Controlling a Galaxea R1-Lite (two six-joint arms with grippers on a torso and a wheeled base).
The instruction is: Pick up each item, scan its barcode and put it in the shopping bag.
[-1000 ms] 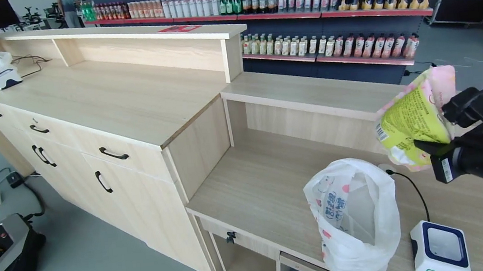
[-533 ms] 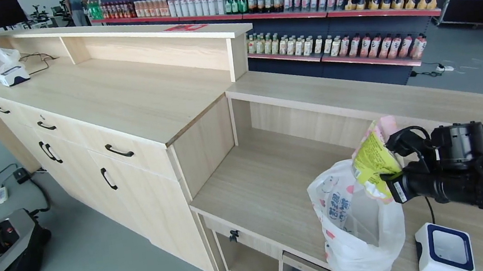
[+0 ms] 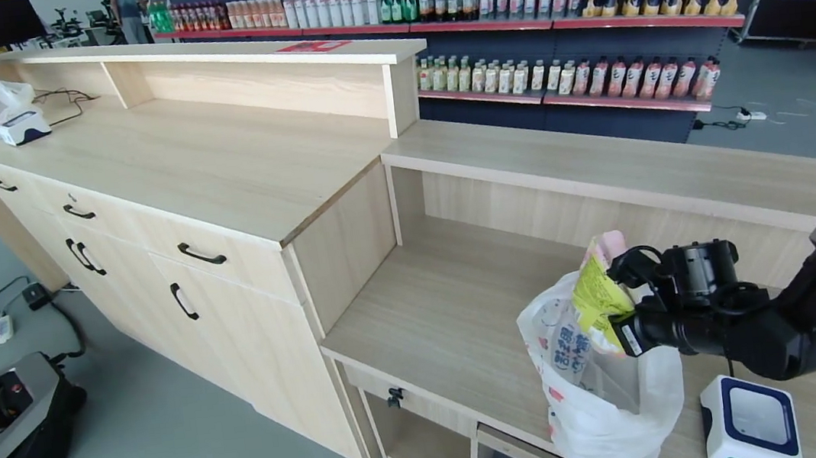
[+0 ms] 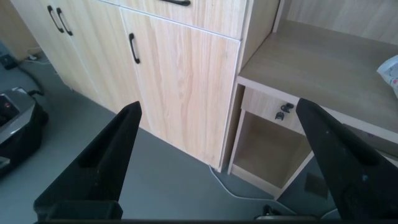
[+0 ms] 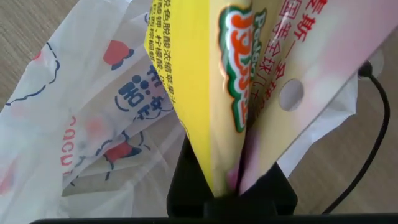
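A yellow and pink snack packet hangs at the mouth of the white shopping bag, which stands on the low counter. My right gripper is shut on the packet's lower end. In the right wrist view the snack packet rises from between the black fingers, with the shopping bag open just beyond it. A white and blue barcode scanner sits beside the bag. My left gripper hangs open over the floor in front of the cabinet doors.
The tall counter with drawers stands to the left. Another bag, a bottle and a scanner sit at its far end. Shelves of bottles line the back. A cable runs by the bag.
My right gripper has carried the snack packet down and to the left, from high above the counter to the bag's mouth. The head camera shifted slightly early on.
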